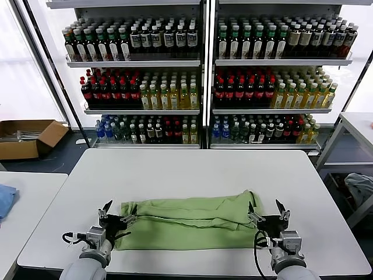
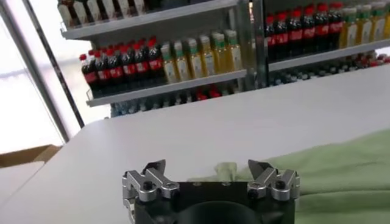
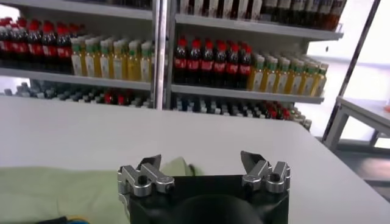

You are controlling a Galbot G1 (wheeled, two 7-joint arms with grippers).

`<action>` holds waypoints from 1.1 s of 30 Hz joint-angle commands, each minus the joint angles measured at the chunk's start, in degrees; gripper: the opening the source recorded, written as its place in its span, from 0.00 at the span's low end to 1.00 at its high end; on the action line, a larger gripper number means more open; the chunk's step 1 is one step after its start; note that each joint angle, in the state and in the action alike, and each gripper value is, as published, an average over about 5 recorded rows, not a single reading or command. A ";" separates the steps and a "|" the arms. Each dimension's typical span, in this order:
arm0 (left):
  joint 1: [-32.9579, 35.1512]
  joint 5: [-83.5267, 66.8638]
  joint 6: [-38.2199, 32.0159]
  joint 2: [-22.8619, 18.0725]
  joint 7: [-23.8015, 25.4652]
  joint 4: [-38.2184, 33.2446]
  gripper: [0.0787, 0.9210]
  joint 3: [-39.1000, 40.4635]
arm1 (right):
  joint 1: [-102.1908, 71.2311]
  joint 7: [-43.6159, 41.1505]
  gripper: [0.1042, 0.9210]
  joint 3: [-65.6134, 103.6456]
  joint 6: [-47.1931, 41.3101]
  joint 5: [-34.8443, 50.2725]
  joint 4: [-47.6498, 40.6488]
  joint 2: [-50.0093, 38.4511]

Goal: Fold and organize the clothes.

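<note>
polo shirt (image 1: 189,223): 1 | tables (image 1: 192,169): 3 | shelf units (image 1: 134,61): 2 | cardboard box (image 1: 26,137): 1

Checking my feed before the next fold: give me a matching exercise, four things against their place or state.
Things:
1. green polo shirt
2. left gripper
3. right gripper
4. cardboard box

Places or states:
A. on the floor, beyond the table's left far corner
B. jaws open, at the shirt's right end
C. folded into a long band on the near part of the white table
D. jaws open, at the shirt's left end

Pairs: 1-C, 2-D, 3-B, 4-A
</note>
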 commanded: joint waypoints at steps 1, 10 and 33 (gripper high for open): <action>0.12 -7.20 1.93 -2.02 -1.98 2.18 0.88 -0.83 | -0.45 -0.08 0.88 0.87 0.20 1.27 3.64 -0.73; 0.70 -7.41 2.01 -2.18 -2.01 4.79 0.88 -1.06 | -0.64 -0.24 0.88 -0.33 0.37 0.87 3.46 -0.78; 0.67 -8.63 1.03 0.01 1.13 5.70 0.21 -4.48 | 1.33 -0.14 0.88 1.14 -0.32 1.82 3.78 -1.31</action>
